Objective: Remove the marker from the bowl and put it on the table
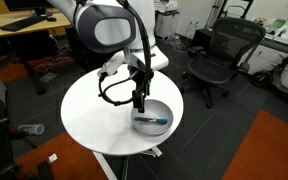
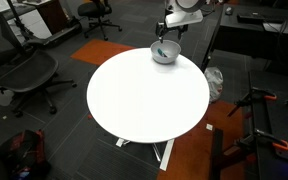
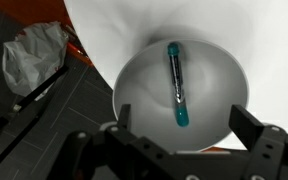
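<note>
The step in hand looks like the descent for the grasp. To do it well, the gripper [image 3: 184,150] should come straight down and close across the barrel, not along it (a slim stick rolls easily on a smooth curve), stopping before the fingertips scrape the bowl. In the wrist view the jaws stand wide apart, one on each side, holding nothing and apparently touching nothing.

Just below them the marker [image 3: 176,85] lies on the floor of the light grey bowl [image 3: 134,95], teal end nearest the gripper, already lined up between the fingers. The bowl sits close to the edge of the round white table [image 3: 234,30], which offers bare surface for the set-down. Beyond the rim a crumpled plastic bag [image 3: 34,55] lies on the floor.
</note>
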Robot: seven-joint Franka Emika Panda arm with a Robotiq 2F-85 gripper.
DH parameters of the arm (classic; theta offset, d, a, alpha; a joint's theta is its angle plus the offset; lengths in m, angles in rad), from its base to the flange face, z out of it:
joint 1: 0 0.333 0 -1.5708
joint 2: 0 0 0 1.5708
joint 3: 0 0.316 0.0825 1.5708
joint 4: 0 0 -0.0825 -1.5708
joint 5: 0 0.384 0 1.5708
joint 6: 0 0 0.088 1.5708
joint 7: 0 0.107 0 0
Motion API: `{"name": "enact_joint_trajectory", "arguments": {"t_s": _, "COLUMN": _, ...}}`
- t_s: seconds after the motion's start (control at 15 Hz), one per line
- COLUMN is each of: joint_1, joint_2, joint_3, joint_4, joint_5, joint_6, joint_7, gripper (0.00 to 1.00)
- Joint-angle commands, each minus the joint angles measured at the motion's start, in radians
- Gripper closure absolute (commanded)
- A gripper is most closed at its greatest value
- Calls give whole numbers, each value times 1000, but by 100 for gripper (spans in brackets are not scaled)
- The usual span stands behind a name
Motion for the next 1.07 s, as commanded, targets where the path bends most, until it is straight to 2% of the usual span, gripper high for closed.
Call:
{"name": "enact_joint_trajectory", "arguments": {"t_s": 0.0, "joint_1": -33, "joint_2": 65, "joint_3": 10, "joint_4": 60, "joint_5": 66, "joint_6": 54, "joint_7": -90, "gripper": 0}}
{"name": "enact_joint_trajectory", "arguments": {"t_s": 0.2, "joint_1": -45, "joint_2": 115, "joint_3": 9, "joint_4": 98, "joint_5": 107, "joint_6": 91, "joint_7": -139, "gripper": 0}}
{"name": "enact_joint_trajectory", "arguments": {"t_s": 0.47, "joint_1": -50, "joint_2": 176, "joint_3": 4, "joint_4": 155, "joint_5": 146, "joint_6": 81, "joint_7": -177, "gripper": 0}}
{"name": "enact_joint_trajectory", "arguments": {"t_s": 1.0, "joint_1": -52, "joint_2": 274, "joint_3": -6, "joint_4": 242, "joint_5": 156, "joint_6": 55, "joint_7": -173, "gripper": 0}}
